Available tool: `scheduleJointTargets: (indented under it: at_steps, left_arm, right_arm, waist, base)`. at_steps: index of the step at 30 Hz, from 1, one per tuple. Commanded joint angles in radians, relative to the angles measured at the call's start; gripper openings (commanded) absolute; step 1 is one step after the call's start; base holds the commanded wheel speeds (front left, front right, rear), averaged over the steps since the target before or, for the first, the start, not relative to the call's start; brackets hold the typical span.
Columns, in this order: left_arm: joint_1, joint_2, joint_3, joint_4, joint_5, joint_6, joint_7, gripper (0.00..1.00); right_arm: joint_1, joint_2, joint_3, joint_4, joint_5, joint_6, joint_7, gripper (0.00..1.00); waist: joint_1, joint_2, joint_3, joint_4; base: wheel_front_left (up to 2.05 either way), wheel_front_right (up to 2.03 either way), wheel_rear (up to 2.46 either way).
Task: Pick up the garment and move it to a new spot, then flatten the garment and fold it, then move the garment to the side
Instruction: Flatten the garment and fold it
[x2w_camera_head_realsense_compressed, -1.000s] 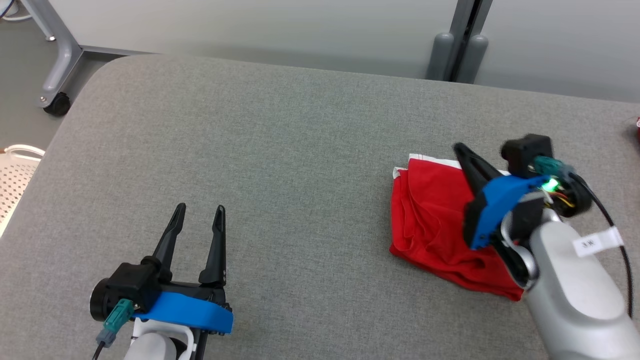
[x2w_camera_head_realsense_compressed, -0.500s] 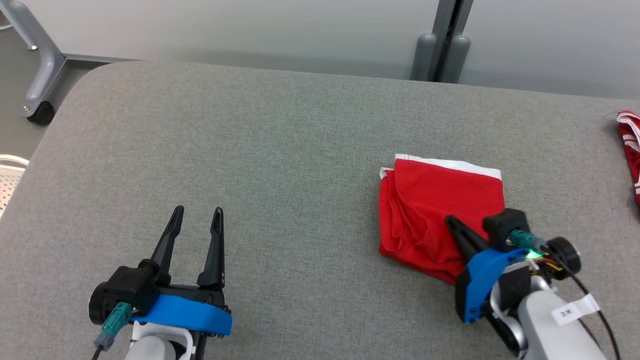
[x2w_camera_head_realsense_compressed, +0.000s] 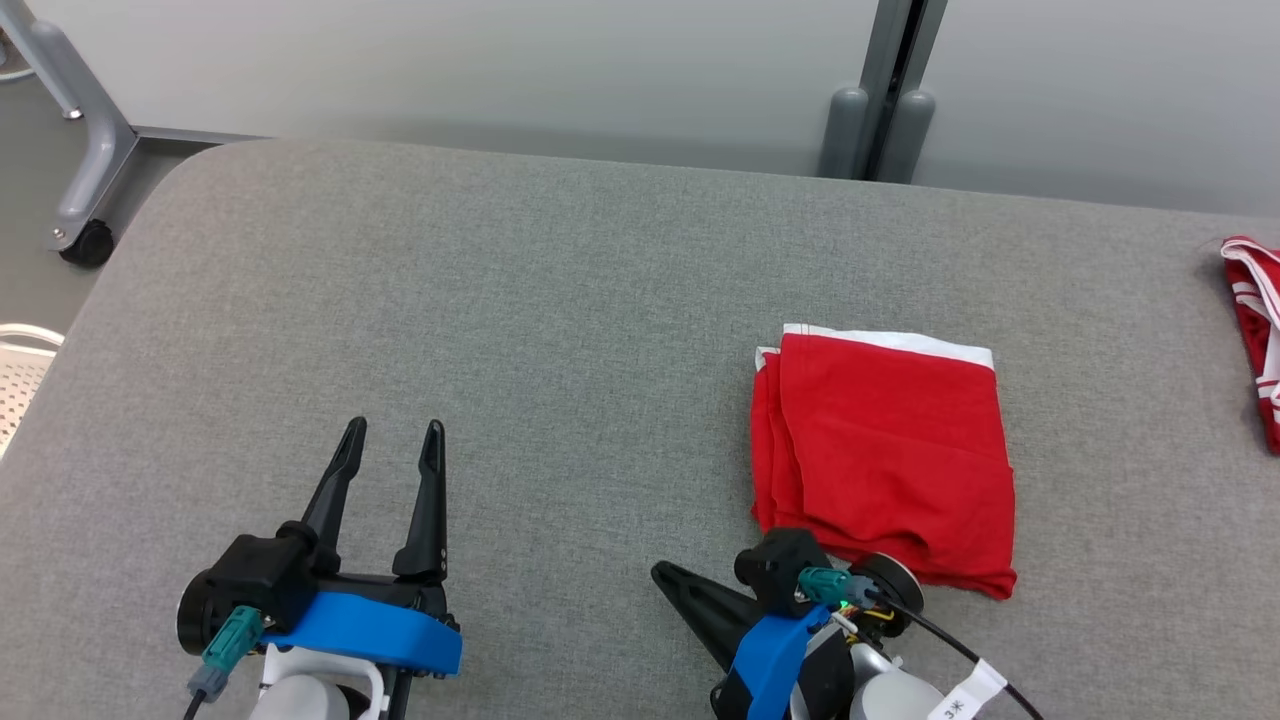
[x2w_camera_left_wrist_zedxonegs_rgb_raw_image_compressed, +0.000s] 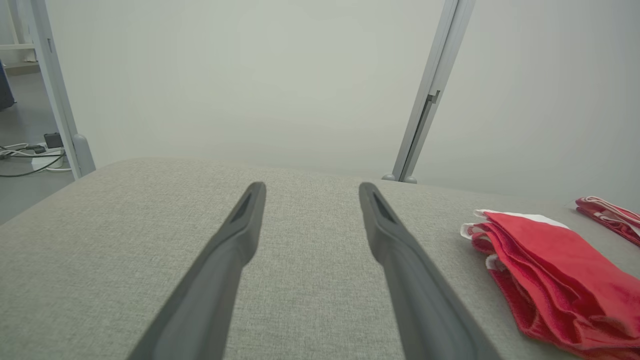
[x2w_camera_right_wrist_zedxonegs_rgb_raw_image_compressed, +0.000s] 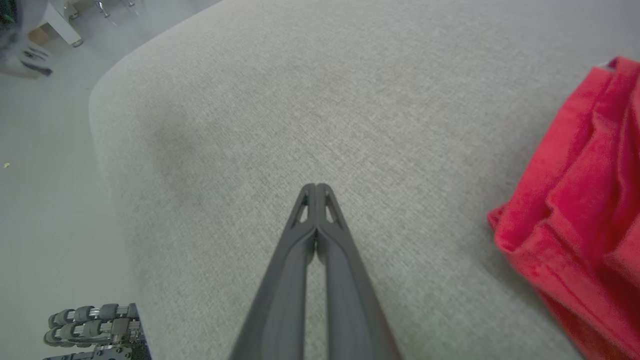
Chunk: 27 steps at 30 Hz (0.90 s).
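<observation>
The garment (x2w_camera_head_realsense_compressed: 885, 455) is red with a white band along its far edge and lies folded into a flat rectangle at the right of the grey table (x2w_camera_head_realsense_compressed: 560, 330). It also shows in the left wrist view (x2w_camera_left_wrist_zedxonegs_rgb_raw_image_compressed: 555, 272) and the right wrist view (x2w_camera_right_wrist_zedxonegs_rgb_raw_image_compressed: 580, 200). My right gripper (x2w_camera_head_realsense_compressed: 662, 574) is shut with nothing in it, low by the garment's near-left corner, its fingers pointing left and away from the cloth (x2w_camera_right_wrist_zedxonegs_rgb_raw_image_compressed: 316, 189). At the lower left my left gripper (x2w_camera_head_realsense_compressed: 392, 432) stands open and empty (x2w_camera_left_wrist_zedxonegs_rgb_raw_image_compressed: 310, 190), well clear of the garment.
A second red piece with white stripes (x2w_camera_head_realsense_compressed: 1255, 330) lies at the table's right edge, also in the left wrist view (x2w_camera_left_wrist_zedxonegs_rgb_raw_image_compressed: 607, 217). A grey post (x2w_camera_head_realsense_compressed: 880, 100) stands behind the table. A wheeled frame leg (x2w_camera_head_realsense_compressed: 85, 150) and a white perforated basket (x2w_camera_head_realsense_compressed: 20, 370) are off the left side.
My right gripper has drawn back off the garment toward the near edge and swung left. The garment now lies smoother and flatter. The left arm has stayed put; the camera shifted slightly.
</observation>
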Motion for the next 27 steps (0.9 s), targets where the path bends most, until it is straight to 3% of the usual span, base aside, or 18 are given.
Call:
scheduleJointTargets:
  at_steps: [1,3,4,5,6,19,27]
  left_arm:
    - [0.005,0.002,0.002,0.003,0.000,-0.001,-0.004,1.00]
    - [0.011,0.000,0.009,0.007,0.004,0.000,-0.004,1.00]
    - [0.014,-0.001,0.013,0.009,0.005,0.001,-0.004,1.00]
    - [0.017,-0.001,0.017,0.011,0.007,0.002,-0.004,1.00]
    - [0.020,-0.001,0.022,0.012,0.008,0.003,-0.004,1.00]
    - [0.103,0.029,0.081,0.006,0.002,0.023,-0.004,1.00]
    - [0.151,0.043,0.088,-0.002,-0.001,0.033,-0.004,1.00]
  right_arm:
    - [0.009,0.005,0.003,-0.024,0.025,0.000,-0.024,0.00]
    - [0.019,0.008,-0.018,-0.059,0.048,0.000,-0.057,0.00]
    - [0.027,0.010,-0.041,-0.078,0.059,0.000,-0.076,0.05]
    - [0.037,0.011,-0.065,-0.097,0.063,0.000,-0.091,0.84]
    - [0.048,0.013,-0.098,-0.120,0.068,0.000,-0.106,1.00]
    - [0.206,0.020,-0.555,-0.353,-0.083,0.000,-0.162,1.00]
    - [0.255,0.019,-0.680,-0.319,-0.130,0.000,-0.195,1.00]
  waist:
    - [0.0000,0.0000,-0.008,-0.007]
    - [0.0000,0.0000,-0.018,-0.016]
    - [0.0000,0.0000,-0.025,-0.021]
    - [0.0000,0.0000,-0.032,-0.027]
    - [0.0000,0.0000,-0.039,-0.033]
    - [0.0000,0.0000,-0.118,-0.125]
    - [0.0000,0.0000,-0.144,-0.160]
  base:
    - [0.00,0.00,0.00]
    - [0.00,0.00,0.00]
    - [0.00,0.00,0.00]
    - [0.00,0.00,0.00]
    - [0.00,0.00,0.00]
    - [0.00,0.00,0.00]
    - [0.00,0.00,0.00]
